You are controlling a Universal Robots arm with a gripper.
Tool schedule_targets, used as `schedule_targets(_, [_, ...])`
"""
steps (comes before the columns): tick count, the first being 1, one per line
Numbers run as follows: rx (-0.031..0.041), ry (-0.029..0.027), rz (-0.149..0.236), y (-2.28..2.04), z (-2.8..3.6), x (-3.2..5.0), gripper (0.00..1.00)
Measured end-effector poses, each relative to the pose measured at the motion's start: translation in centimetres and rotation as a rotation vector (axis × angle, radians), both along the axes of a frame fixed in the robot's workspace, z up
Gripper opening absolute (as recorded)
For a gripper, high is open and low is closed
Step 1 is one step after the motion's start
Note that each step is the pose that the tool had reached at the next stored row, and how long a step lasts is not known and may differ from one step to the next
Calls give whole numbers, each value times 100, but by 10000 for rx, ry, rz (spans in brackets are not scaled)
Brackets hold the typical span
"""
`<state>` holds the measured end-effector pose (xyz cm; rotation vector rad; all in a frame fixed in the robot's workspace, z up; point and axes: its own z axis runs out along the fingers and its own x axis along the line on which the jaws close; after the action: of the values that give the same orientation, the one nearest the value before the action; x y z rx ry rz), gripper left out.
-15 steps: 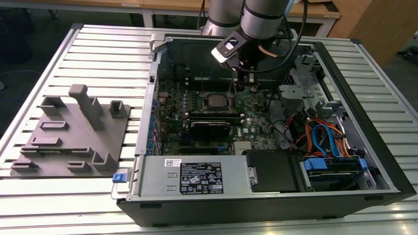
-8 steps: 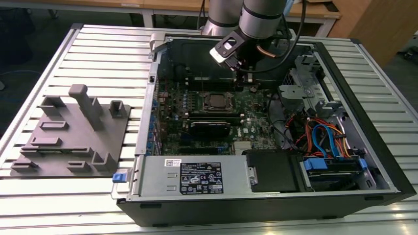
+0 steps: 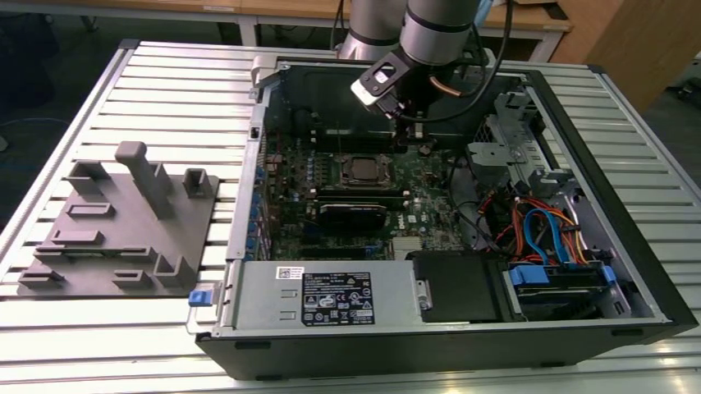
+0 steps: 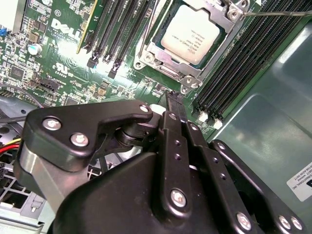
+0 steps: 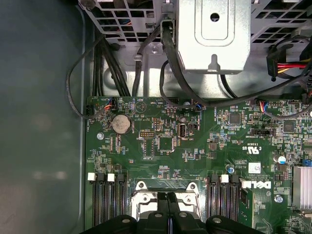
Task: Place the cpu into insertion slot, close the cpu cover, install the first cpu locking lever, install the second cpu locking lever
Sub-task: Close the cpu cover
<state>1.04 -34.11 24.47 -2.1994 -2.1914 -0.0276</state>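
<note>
The cpu [image 4: 192,33], a square chip with a silver-grey top, lies in the insertion slot [image 4: 168,74] on the green motherboard. The cpu cover [image 4: 154,49], a silver frame, lies flat around it. A thin locking lever [image 4: 278,13] runs off one corner of the socket, and another thin rod [image 4: 147,30] runs along its side. My gripper [image 4: 174,97] is shut with nothing between its black fingers, its tips just off a corner of the socket. In the exterior view the gripper [image 3: 414,138] hangs inside the case, slightly beyond and to the right of the cpu [image 3: 360,170].
Black memory slots [image 4: 243,63] flank the socket. A grey labelled power supply box [image 3: 318,300] fills the case's near side beside a black drive bay [image 3: 460,283]. Coloured cables [image 3: 547,230] lie at the exterior view's right. A grey fixture plate [image 3: 121,230] sits left of the case.
</note>
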Motion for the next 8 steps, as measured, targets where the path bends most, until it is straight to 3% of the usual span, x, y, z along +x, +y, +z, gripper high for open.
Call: schedule_targets(8, [1,0,-1,0,-12,-78,10])
